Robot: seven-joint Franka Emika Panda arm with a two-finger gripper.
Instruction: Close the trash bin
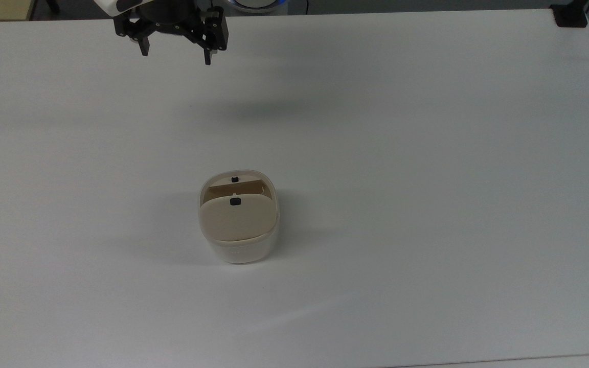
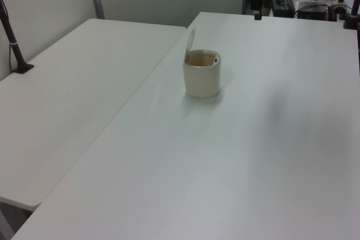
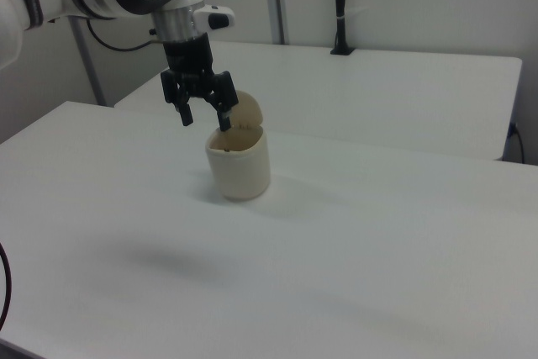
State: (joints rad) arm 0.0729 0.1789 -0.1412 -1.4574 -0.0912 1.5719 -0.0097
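Observation:
The trash bin [image 1: 243,250] is a small cream-white tub standing near the middle of the white table [image 1: 427,153]. Its beige lid [image 1: 233,222] is hinged up and open, with a black latch mark near the lid's free edge. In the left view the trash bin [image 2: 201,77] shows its lid [image 2: 191,41] standing almost upright at the rim's left side. My gripper [image 1: 176,52] hangs open and empty in the air near the table's far edge, well away from the bin in the top view. In the right view the gripper [image 3: 204,119] overlaps the trash bin [image 3: 239,166] and its lid [image 3: 246,112].
A black clamp [image 1: 570,15] sits at the table's far right corner in the top view. A second white table [image 2: 67,99] adjoins on the left view's left, with a black post [image 2: 14,43] clamped to it. Another post [image 3: 340,6] stands on the table behind.

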